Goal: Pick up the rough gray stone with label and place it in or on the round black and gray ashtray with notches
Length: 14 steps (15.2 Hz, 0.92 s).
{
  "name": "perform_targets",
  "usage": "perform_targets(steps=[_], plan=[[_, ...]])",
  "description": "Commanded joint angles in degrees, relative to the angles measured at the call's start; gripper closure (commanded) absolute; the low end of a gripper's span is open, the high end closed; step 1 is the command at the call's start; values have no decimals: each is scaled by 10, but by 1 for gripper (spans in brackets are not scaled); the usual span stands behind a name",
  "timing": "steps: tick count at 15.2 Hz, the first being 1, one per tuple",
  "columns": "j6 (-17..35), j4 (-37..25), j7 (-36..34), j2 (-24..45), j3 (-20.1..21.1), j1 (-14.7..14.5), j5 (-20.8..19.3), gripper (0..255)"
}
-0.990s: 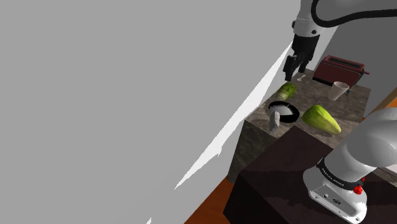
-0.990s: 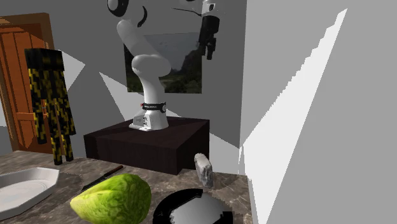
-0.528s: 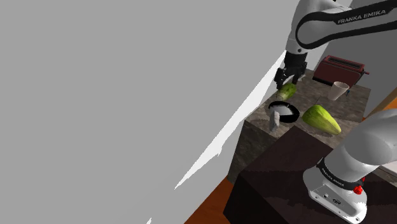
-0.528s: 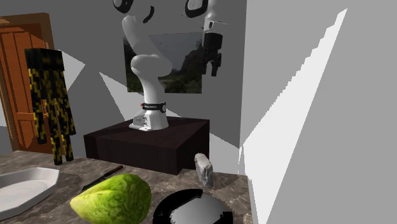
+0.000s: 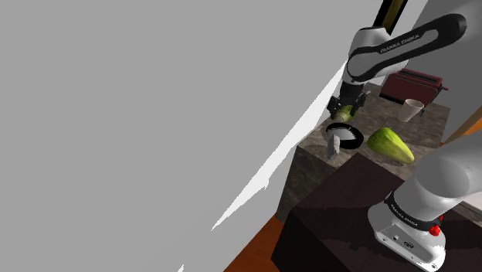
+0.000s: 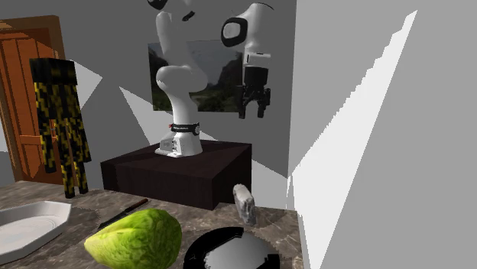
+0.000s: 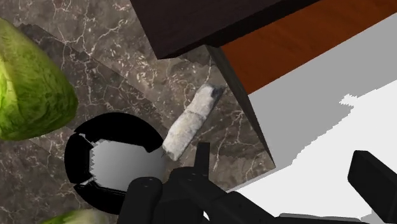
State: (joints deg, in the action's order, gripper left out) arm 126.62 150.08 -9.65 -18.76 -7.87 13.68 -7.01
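You have one rough grey-white oblong stone [image 7: 189,122] on the dark marble counter [image 7: 127,76], just beside the one round black ashtray with a grey centre [image 7: 83,156], at the counter edge nearest the stand. Two wrinkled green vegetables [image 5: 390,144] lie near the ashtray. Your black gripper [image 6: 253,105] hangs above, fingers spread wide, holding nothing.

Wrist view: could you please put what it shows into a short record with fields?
stone: grey-white, on the dark marbled counter, beside the ashtray
ashtray: round, black rim, grey middle, nothing in it
jaws: open, above both, holding nothing
nearby: green vegetable
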Motion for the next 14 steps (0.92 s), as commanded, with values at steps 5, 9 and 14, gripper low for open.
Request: perform_targets(steps=[5,9,14], plan=[[125,-1,-28,121,-30,23,25,0],[201,-17,-26,211,-48,36,67,0],[281,-51,3,328,-45,67,156,0]])
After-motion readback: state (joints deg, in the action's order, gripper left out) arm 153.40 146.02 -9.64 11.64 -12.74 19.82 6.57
